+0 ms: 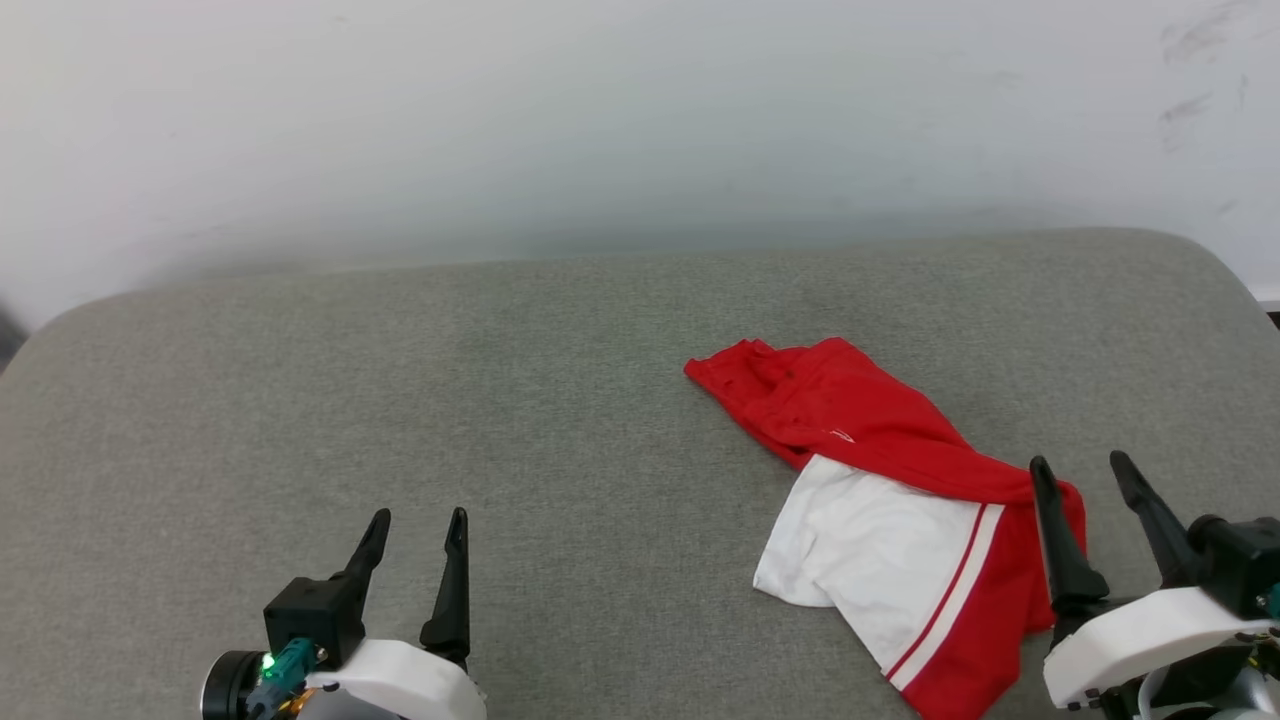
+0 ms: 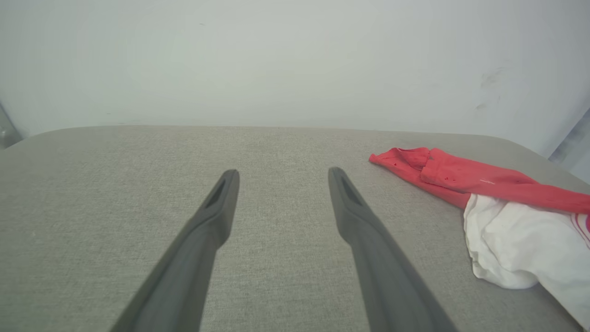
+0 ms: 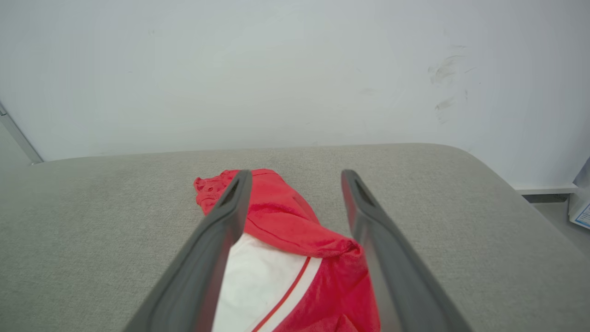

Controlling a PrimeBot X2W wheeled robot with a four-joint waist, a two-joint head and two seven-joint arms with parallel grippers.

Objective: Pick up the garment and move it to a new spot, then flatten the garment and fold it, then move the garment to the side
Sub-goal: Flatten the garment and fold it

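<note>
The garment (image 1: 880,470) lies crumpled on the right part of the grey cushioned surface (image 1: 400,380), a twisted red band above a white sleeve with a red stripe. A small white logo shows on the red. My right gripper (image 1: 1082,462) is open at the garment's right edge; in the right wrist view the garment (image 3: 295,240) lies between and under the spread fingers. My left gripper (image 1: 418,517) is open over bare cushion at the lower left, well apart from the garment (image 2: 488,193), which sits off to its right.
A pale wall (image 1: 600,120) rises right behind the cushion's far edge. The cushion's rounded right corner (image 3: 498,175) drops off to a floor strip with a small box (image 3: 581,207) beside it.
</note>
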